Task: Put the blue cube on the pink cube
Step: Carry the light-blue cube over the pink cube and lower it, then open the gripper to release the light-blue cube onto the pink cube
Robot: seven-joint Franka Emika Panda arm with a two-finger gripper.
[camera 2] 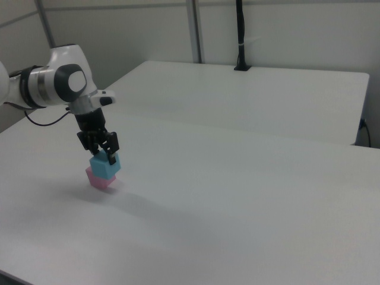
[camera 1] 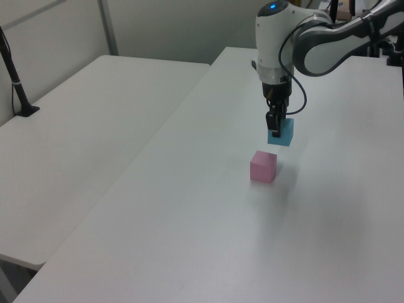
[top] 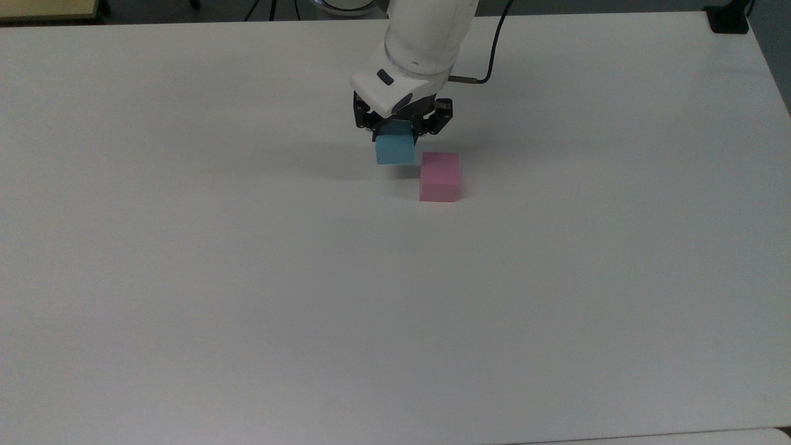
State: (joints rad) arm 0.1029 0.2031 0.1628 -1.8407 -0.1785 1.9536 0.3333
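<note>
Cyan and held off the white tabletop (top: 185, 278), the blue cube (top: 395, 149) is hanging in the end effector (top: 398, 131), whose two fingers are closed against its opposite sides near the top. A soft shadow is lying on the tabletop beneath it in the top view, apart from the cube, so it is clearly being carried in the air. The pink cube (top: 439, 176) is sitting flat on the tabletop, free of any contact.

In the top view the blue cube is showing just up and to the top view's left of the pink one. In the left view the blue cube (camera 1: 281, 132) is hanging above and slightly to the left view's right of the pink cube (camera 1: 263, 166), with a gap between them. In the right view the blue cube (camera 2: 105, 165) is overlapping the upper part of the pink cube (camera 2: 100, 178), so the true offset is hard to judge from that side.

The step in hand looks like the carry over the target. Doing it well probably means bringing the blue cube squarely over the pink one while keeping its underside clear of the pink top, turning the wrist if needed so the edges are lining up, then descending slowly and straight. The fingers are best kept closed until the faces are meeting flush; letting go early or off-centre could be tipping the blue cube off or nudging the pink one sideways.
</note>
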